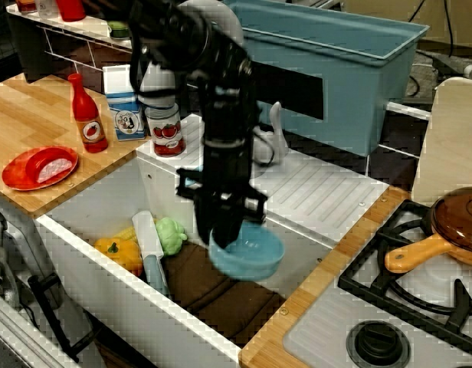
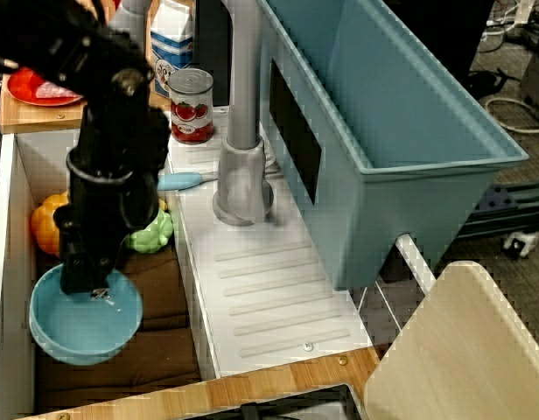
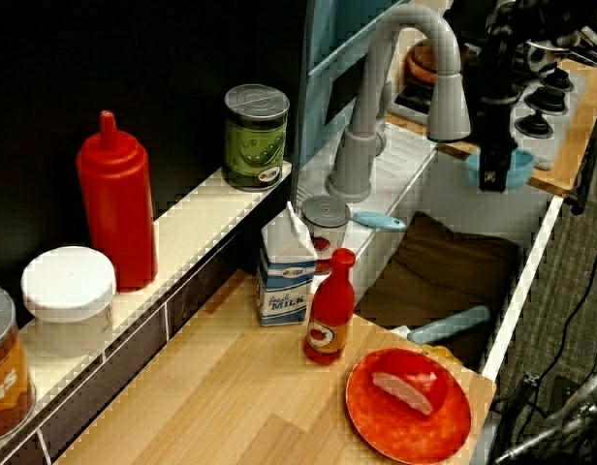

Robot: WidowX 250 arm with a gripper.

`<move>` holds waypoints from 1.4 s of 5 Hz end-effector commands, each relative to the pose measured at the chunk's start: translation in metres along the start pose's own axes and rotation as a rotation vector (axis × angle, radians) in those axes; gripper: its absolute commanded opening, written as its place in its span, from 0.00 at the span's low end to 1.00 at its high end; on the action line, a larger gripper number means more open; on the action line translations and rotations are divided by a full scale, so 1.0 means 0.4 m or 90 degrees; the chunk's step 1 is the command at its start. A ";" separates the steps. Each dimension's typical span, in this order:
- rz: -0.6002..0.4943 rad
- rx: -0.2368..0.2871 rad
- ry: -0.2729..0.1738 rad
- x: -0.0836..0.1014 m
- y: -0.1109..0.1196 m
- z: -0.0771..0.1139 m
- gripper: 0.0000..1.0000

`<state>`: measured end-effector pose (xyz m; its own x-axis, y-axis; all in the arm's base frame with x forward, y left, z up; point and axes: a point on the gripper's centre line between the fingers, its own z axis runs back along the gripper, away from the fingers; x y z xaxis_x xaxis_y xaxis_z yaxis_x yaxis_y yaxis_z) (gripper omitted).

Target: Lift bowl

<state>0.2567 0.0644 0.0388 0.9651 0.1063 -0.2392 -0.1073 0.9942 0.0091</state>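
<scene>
**Plastic, wood and cloth around the sink**

The small round light-blue plastic bowl [image 1: 250,259] looks smooth with a soft sheen. The black gripper [image 1: 223,230] clamped on its rim is matt, hard-surfaced. The pale wooden worktop [image 1: 21,123] shows a fine grain and a satin finish. On it, the round red plastic plate [image 1: 21,172] and the red plastic sauce bottle [image 1: 87,115] are glossy. The blue-and-white paper milk carton [image 1: 122,103] is matt; the tomato tin [image 1: 165,129] beside it has a printed paper label and a metal rim. A dark brown cloth [image 1: 213,295] lining the sink looks soft and dull. The big blue-grey rectangular plastic tub [image 2: 401,122] is smooth, faintly shiny.
</scene>
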 end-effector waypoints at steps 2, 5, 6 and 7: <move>-0.026 -0.013 -0.036 -0.020 -0.001 0.144 0.00; -0.047 -0.040 -0.038 -0.061 0.007 0.222 0.00; -0.053 -0.049 -0.043 -0.077 0.015 0.247 0.00; -0.055 -0.056 -0.046 -0.091 0.020 0.258 0.00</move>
